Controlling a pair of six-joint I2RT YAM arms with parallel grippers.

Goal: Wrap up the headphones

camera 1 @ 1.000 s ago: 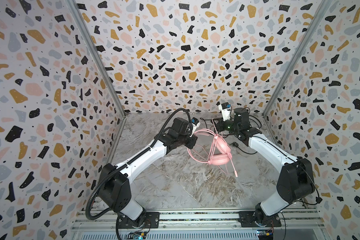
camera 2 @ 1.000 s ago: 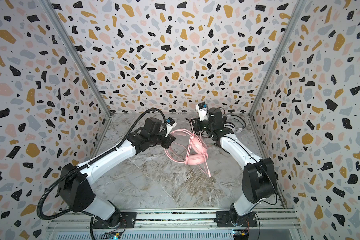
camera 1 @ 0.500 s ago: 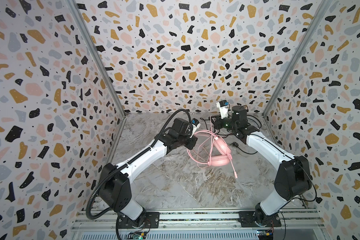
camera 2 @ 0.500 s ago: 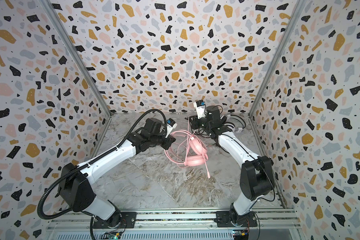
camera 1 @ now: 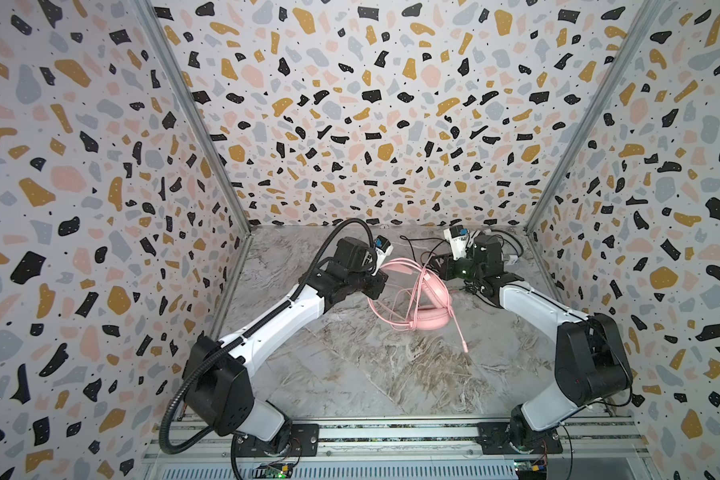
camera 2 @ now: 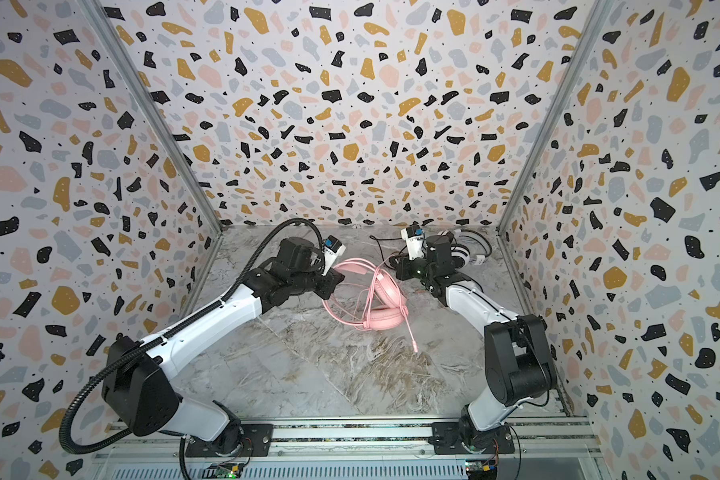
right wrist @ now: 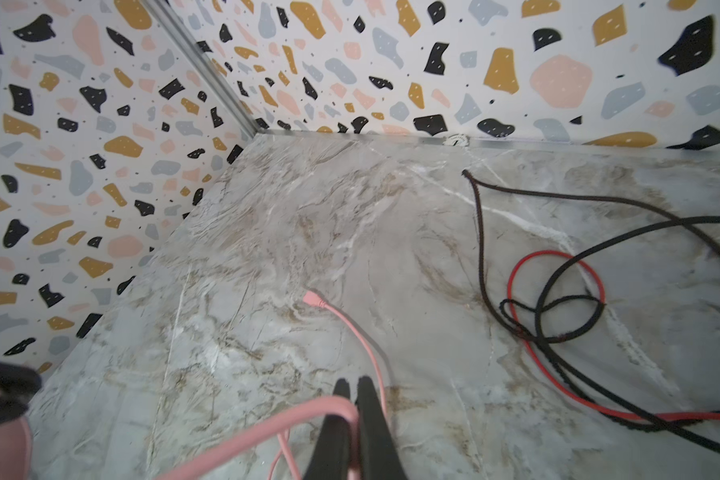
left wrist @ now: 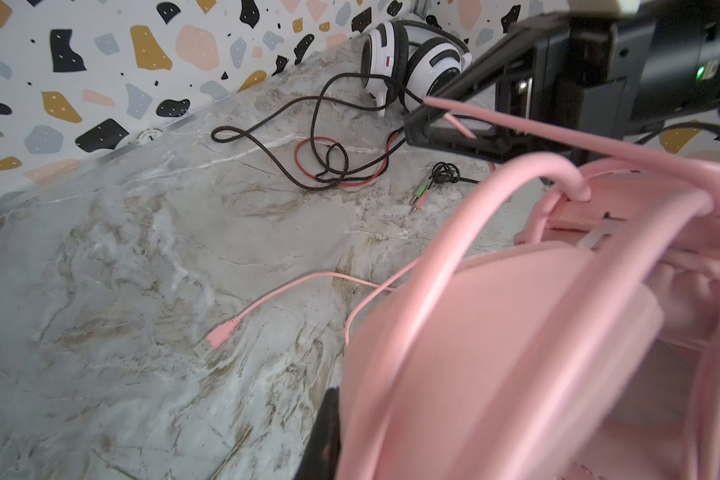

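The pink headphones (camera 1: pixel 428 320) (camera 2: pixel 381 320) are held up over mid-table, tipped up, with the pink cord (camera 1: pixel 398 305) looped round them. My left gripper (camera 1: pixel 377 286) (camera 2: pixel 329 286) is shut on their headband end. In the left wrist view the pink ear cup (left wrist: pixel 495 353) hides all but one black finger (left wrist: pixel 324 432). My right gripper (right wrist: pixel 353 384) (camera 1: pixel 436 270) is shut on a loop of the pink cord (right wrist: pixel 267 428), just right of the headband. The cord's plug (right wrist: pixel 312 298) (left wrist: pixel 221 332) lies loose on the table. The white-and-black headphones (left wrist: pixel 412 66) (camera 1: pixel 510 255) rest at the back right corner.
Thin black and red cords (right wrist: pixel 558 299) (left wrist: pixel 329 166) sprawl over the marble table (camera 1: pixel 371 374) behind the pink set, ending in small jack plugs (left wrist: pixel 418 195). The pink microphone boom (camera 1: pixel 458 328) sticks out toward the front. Patterned walls close in three sides.
My right gripper has come slightly lower and nearer with the pink cord. The pink headphones and left gripper have shifted a little to the left.
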